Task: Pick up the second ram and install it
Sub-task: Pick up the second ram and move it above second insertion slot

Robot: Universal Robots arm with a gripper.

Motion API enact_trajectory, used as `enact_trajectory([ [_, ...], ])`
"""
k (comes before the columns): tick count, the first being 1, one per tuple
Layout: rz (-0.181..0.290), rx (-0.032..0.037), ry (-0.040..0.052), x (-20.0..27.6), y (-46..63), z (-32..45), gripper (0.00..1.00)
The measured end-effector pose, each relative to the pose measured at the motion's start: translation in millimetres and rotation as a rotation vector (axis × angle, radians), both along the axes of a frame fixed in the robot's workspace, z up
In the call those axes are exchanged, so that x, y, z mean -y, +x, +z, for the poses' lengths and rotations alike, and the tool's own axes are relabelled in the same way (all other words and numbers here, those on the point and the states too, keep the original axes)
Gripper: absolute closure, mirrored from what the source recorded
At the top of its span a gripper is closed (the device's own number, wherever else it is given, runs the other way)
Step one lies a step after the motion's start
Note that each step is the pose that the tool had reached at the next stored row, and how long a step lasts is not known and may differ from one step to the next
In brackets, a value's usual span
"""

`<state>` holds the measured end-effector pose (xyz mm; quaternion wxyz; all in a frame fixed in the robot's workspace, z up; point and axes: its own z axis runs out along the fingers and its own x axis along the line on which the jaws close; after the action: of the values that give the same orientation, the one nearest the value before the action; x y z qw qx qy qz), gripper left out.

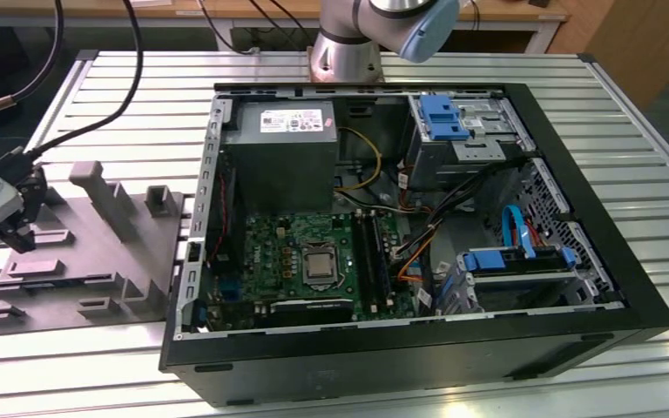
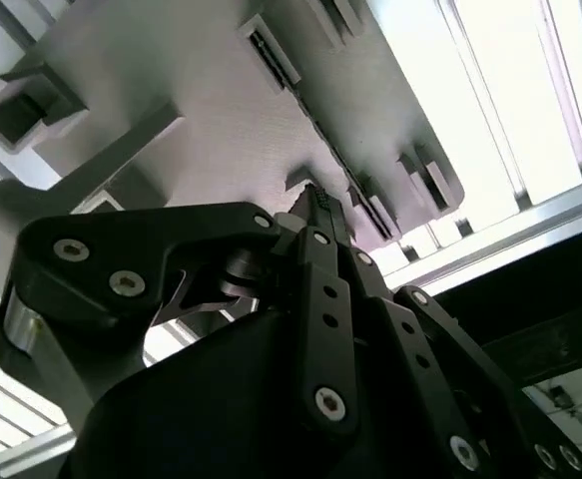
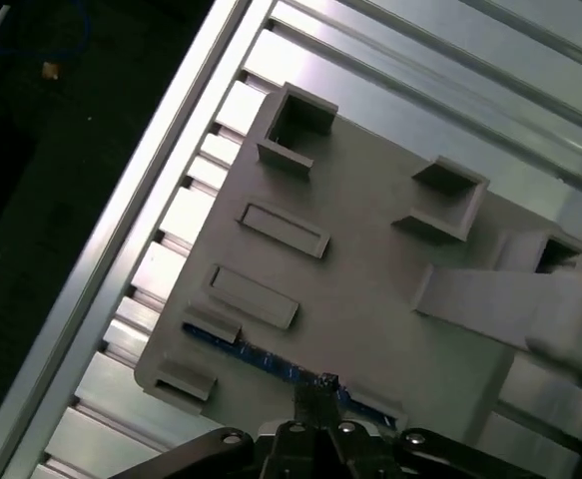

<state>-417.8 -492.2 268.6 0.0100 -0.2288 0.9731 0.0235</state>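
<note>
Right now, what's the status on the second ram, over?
Gripper low over the tray, right at the ram. Ram lying in its tray slot, not lifted. Nothing blocking it.

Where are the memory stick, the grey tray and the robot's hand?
second ram (the memory stick) (image 3: pixel 251 353): first wrist view, on its bluish exposed edge.
grey tray (image 3: pixel 370 289): first wrist view, on its bare flat middle.
hand (image 3: pixel 316 384): first wrist view, between its tips.
</note>
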Motion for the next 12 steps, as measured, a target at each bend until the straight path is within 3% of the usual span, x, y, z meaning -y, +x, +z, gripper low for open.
enact_trajectory([
  [12,0.219,0.0000,0.0000,0.0,0.0,-1.6,0.90],
])
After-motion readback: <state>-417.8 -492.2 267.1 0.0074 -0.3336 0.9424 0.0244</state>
